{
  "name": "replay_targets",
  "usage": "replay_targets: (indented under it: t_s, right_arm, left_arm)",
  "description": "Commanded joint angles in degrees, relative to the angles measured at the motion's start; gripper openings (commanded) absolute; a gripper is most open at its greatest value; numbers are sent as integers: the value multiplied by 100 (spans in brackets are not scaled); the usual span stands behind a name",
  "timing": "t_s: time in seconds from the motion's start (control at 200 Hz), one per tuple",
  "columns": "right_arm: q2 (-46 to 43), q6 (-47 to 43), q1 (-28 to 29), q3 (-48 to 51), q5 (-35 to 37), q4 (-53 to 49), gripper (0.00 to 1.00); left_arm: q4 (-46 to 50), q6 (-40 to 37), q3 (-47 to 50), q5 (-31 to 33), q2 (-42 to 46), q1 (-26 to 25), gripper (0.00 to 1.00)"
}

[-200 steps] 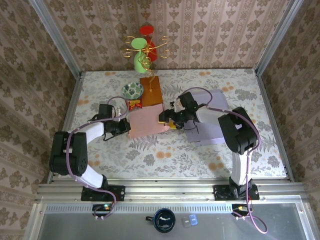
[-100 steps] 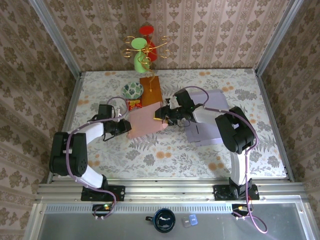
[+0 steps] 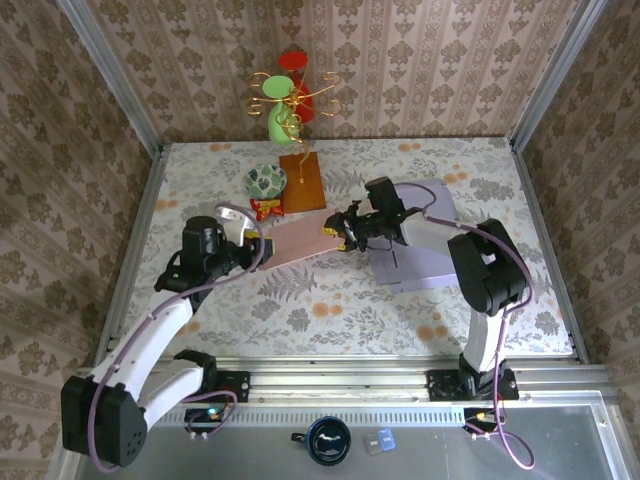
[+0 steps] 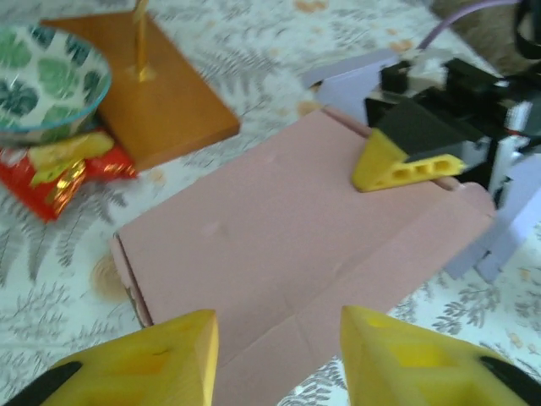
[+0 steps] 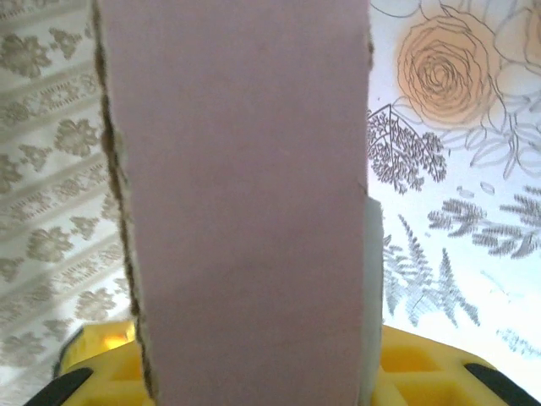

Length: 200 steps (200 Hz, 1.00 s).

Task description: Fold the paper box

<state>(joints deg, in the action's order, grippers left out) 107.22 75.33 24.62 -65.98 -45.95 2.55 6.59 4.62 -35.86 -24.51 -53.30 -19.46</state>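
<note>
The pink box [image 3: 295,240], a flat creased sheet, is seen near the middle of the worktop [image 3: 330,310], between the two arms. Its right edge is pinched by the right fingers [image 3: 337,229]. From the left wrist, one yellow finger [image 4: 406,165] is seen lying on top of the sheet [image 4: 279,245] at that edge. From the right wrist, the sheet [image 5: 245,211] is seen running up between the yellow fingers [image 5: 423,368].

From above, the sheet appears tilted. Whether its left edge rests on the worktop cannot be told.

The left fingers [image 3: 262,248] are held spread just beside the box's left end, and nothing is gripped by them. From the left wrist they [image 4: 161,355] are seen apart from each other, with the sheet's near edge between and beyond them.

A lavender sheet [image 3: 420,240] is laid under the right arm. Behind the box, a patterned bowl [image 3: 265,181], a red packet [image 3: 266,209] and a wooden base [image 3: 303,180] are placed close together.
</note>
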Motion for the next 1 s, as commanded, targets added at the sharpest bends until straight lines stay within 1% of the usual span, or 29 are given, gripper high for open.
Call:
replay_targets:
  t_s: [0.0, 0.1, 0.115, 0.125, 0.14, 0.18, 0.225, 0.27, 0.4, 0.465, 0.595, 0.72, 0.89, 0.995]
  right_arm:
    - [-367, 861, -70, 149, -268, -527, 37]
    - [-531, 1322, -137, 220, -436, -894, 36]
    - [-557, 1405, -145, 242, -454, -930, 35]
    - [-585, 1458, -149, 256, -457, -953, 35]
    - [-621, 1531, -154, 278, -466, -984, 34]
    - [-695, 1739, -152, 338, -492, -1046, 33]
    - [-781, 1952, -154, 399, -527, -999, 33]
    - [-848, 2099, -158, 442, -554, -1004, 33]
    - [-1071, 2573, -156, 642, -592, -1038, 32]
    - [-1152, 2713, -153, 713, -638, -1074, 31]
    - [-1306, 2693, -157, 734, -664, -1464, 32]
    - [-1451, 2913, -150, 901, -676, -1444, 31]
    - [-1577, 3314, -35, 1080, -756, -1255, 31]
    - [-1558, 3595, 16, 1237, -765, -988, 31]
  left_arm:
    - [413, -1478, -20, -256, 183, -286, 48]
    - [1099, -2720, -230, -392, 290, -624, 52]
    - [1183, -2907, -251, -398, 303, -628, 53]
    - [1252, -3049, -261, -397, 311, -754, 55]
    - [1335, -3239, -270, -389, 322, -851, 60]
    - [1506, -3642, -274, -275, 344, -998, 64]
    - [1579, -3911, -248, -40, 346, -1095, 66]
    - [1580, -4043, -225, 144, 310, -1129, 66]
    - [1515, -4385, -196, 393, 156, -1218, 68]
    - [1361, -4457, -168, 847, 55, -1324, 71]
    - [1049, -4602, -132, 1406, -99, -1428, 72]
    - [967, -4747, -101, 1301, -181, -1455, 72]
    - [840, -4743, -65, 1231, -371, -1503, 71]
    - [819, -4759, -156, 984, -565, -1540, 69]
